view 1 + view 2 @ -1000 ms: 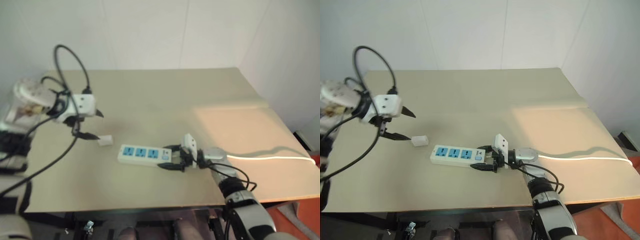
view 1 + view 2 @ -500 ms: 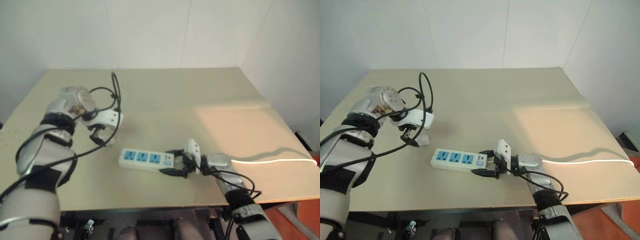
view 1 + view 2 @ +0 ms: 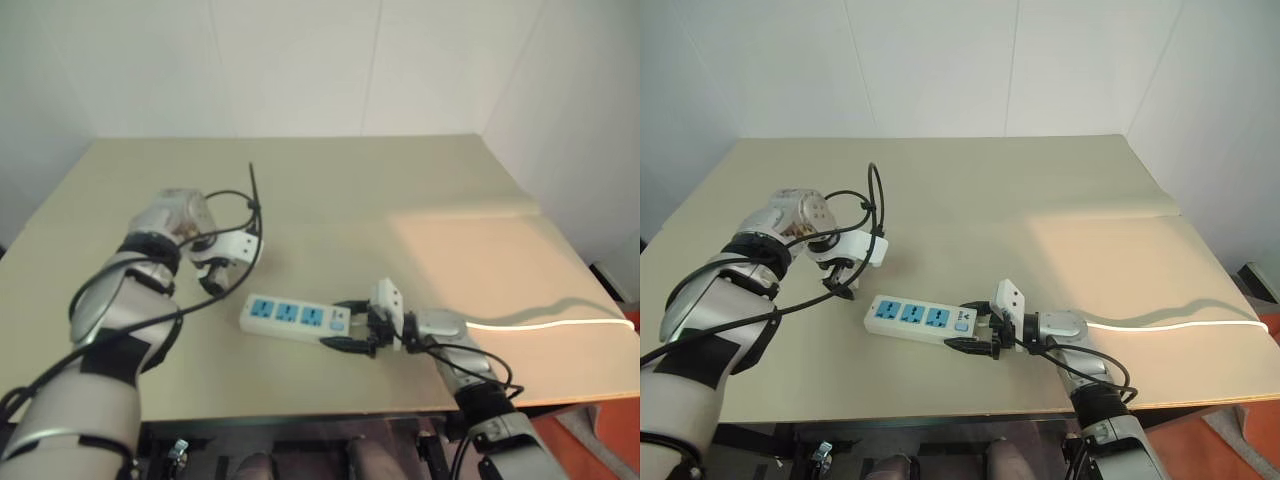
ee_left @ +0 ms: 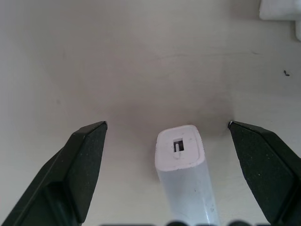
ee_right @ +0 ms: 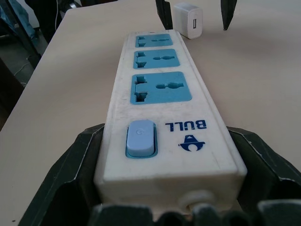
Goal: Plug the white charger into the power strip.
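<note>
Left end effector [image 4: 167,136]: fingers [image 4: 80,155] spread wide and pointing steeply down, one on each side of the charger [image 4: 181,160], touching neither side — nothing held.
Right end effector [image 5: 164,155]: lies nearly level at the switch end of the strip [image 5: 162,89], one black finger [image 5: 80,160] against each long side; it looks closed on the strip, bracing it.
Charger: a small white block on the surface [image 3: 330,190], its port end facing sideways towards the right gripper, just beyond the strip's far end and apart from it.
Strip: flat on the surface near the front edge, three blue sockets up, its thin cable [image 3: 545,322] trailing off to the right.
Risk, grasp: the charger leans a little in the wrist view and sits nearer one finger than the other — if the fingers close unevenly, the first to touch could tip it or push it away.
Risk, prongs: which face carries them cannot be told, so a pick-up in the wrong orientation would leave nothing to line up with a socket.
Risk, insertion: pressing down on a far socket could rock the strip, since it is braced at one end only.
In the way: the left arm's looping black cable [image 3: 872,195] hangs above the pick-up spot and could snag; otherwise nothing stands between charger and sockets.
</note>
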Motion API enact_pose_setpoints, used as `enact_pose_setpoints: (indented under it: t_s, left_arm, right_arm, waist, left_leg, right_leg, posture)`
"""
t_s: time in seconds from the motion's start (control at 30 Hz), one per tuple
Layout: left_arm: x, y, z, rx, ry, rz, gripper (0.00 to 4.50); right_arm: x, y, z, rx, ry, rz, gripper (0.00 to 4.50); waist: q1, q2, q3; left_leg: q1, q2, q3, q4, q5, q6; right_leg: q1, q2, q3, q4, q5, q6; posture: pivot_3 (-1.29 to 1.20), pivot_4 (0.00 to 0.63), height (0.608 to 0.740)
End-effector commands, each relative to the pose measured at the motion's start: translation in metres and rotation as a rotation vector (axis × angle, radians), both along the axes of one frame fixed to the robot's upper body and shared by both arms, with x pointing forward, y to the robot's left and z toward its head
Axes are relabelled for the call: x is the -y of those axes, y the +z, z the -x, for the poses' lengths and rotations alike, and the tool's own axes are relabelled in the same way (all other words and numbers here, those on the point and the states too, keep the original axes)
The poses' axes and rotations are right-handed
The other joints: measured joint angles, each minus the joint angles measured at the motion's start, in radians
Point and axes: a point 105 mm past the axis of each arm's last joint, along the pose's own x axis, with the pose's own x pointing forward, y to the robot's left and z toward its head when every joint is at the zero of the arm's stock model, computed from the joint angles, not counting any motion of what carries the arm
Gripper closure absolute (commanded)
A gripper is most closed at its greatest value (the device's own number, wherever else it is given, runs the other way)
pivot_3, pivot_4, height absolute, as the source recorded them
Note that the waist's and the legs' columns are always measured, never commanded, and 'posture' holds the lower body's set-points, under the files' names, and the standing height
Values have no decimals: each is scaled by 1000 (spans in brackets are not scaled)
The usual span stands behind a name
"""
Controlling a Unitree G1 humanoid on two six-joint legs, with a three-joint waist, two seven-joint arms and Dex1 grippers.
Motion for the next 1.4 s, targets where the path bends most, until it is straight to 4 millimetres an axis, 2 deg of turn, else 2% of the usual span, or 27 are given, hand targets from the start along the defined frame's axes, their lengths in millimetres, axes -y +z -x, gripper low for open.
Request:
enact_pose_setpoints:
  t_s: [0.03,0.23,0.27,0.33,0.63,0.8,0.97,1.07,1.3,1.4]
  left_arm:
    - [4,7,-3,14,33,20,0]
    - [8,1,-5,10,71,26,0]
    - [8,0,-4,6,72,21,183]
    - [7,-3,-4,-1,78,17,580]
    - [12,-9,-2,-20,90,35,3410]
    - [16,-3,-6,12,84,75,3483]
    - [32,26,-8,64,19,294,3483]
    - [37,48,-5,113,-60,452,3483]
    - [66,97,23,163,-327,982,3483]
    - [82,99,46,125,-409,1190,3483]
  right_arm:
    - [-1,11,0,36,-3,-25,1059]
    - [-1,10,0,35,-6,-22,1059]
    - [0,10,0,35,-6,-23,1059]
    - [0,10,0,33,-7,-22,1059]
    - [0,8,1,25,-13,-24,1059]
    - [1,7,2,22,-18,-26,1059]
    - [-1,6,8,20,3,-22,1059]
    - [-5,5,12,15,38,-13,1059]
    - [-12,1,13,7,102,2,1059]
    - [-15,0,12,7,137,20,1059]
  waist:
    - [0,0,0]
    - [0,0,0]
    - [0,0,0]
    - [1,0,0]
    - [13,0,0]
    - [22,0,0]
    - [23,0,0]
    - [19,0,0]
    - [17,0,0]
    - [16,1,0]
  left_leg:
    - [0,0,0,0,0,0]
    - [1,0,0,0,0,0]
    - [1,0,0,0,0,0]
    - [1,0,0,0,0,0]
    - [4,0,0,2,0,0]
    - [4,0,0,2,0,0]
    - [1,0,0,3,0,0]
    - [-1,0,0,3,0,0]
    - [1,1,0,4,0,0]
    - [0,1,-1,6,0,0]
  right_leg:
    - [0,0,0,0,0,0]
    - [1,0,0,0,0,1]
    - [1,0,0,0,0,1]
    - [1,0,0,1,0,1]
    - [4,0,0,1,-1,3]
    - [4,0,0,1,-1,3]
    - [2,0,0,1,-1,3]
    - [0,0,0,0,2,-3]
    - [2,0,-1,2,2,-3]
    - [2,0,-1,2,2,-3]
  posture:
    - [0,150,740]
    - [0,150,740]
    - [0,150,740]
    - [0,150,740]
    - [0,150,740]
    - [0,150,740]
    - [0,150,740]
    - [0,150,740]
    - [0,150,740]
    - [0,150,740]
